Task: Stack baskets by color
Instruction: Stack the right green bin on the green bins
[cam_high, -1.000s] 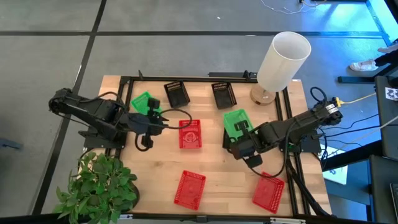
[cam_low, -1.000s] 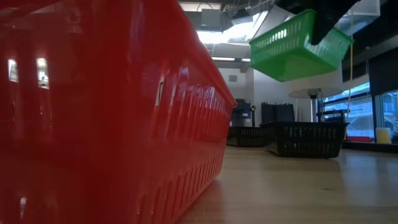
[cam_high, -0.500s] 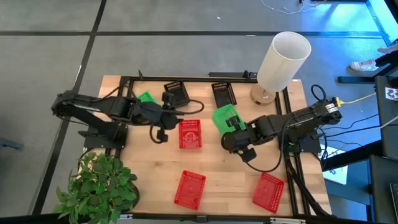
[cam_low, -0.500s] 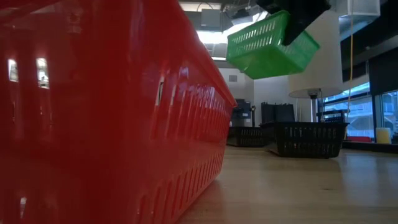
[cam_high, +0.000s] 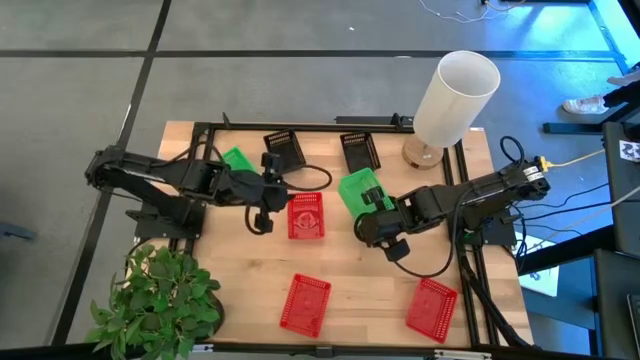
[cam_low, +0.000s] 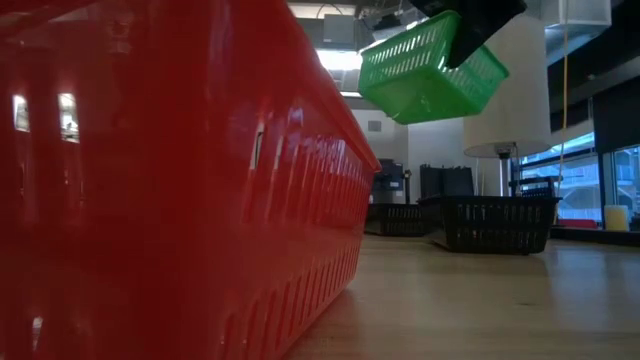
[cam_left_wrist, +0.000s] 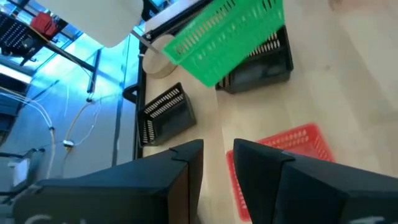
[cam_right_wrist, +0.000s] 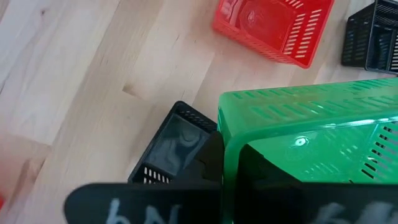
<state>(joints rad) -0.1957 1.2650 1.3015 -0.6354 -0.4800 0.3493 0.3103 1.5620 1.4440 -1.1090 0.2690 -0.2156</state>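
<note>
A green basket (cam_high: 358, 190) hangs tilted above the table's middle, with my right gripper (cam_high: 378, 213) shut on it; the low view shows this basket (cam_low: 430, 70) high in the air. Another green basket (cam_high: 236, 159) rests on the table at the far left, partly behind my left arm. My left gripper (cam_high: 268, 195) hovers open between that basket and a red basket (cam_high: 305, 215), and the left wrist view shows nothing between its fingers (cam_left_wrist: 186, 155). Two black baskets (cam_high: 285, 150) (cam_high: 360, 152) stand at the far side. Two more red baskets (cam_high: 305, 303) (cam_high: 432, 308) lie near the front edge. My right gripper has one wall of the green basket (cam_right_wrist: 229, 155) between its fingers, one finger inside the basket and one outside. It comes from above, slanting down. The basket is lifted clear of the table and hangs tilted from the fingers.
A tall white lamp shade (cam_high: 455, 95) stands at the far right corner. A potted plant (cam_high: 160, 300) fills the near left corner. A black basket (cam_right_wrist: 177, 146) sits on the table below my right gripper. A black frame (cam_high: 330, 124) borders the wooden table.
My right gripper has carried the green basket toward the table's left and slightly far, and the basket has turned and tipped more in the hold. My left gripper has gone toward the table's right, away from the green basket on the table, toward the red basket.
</note>
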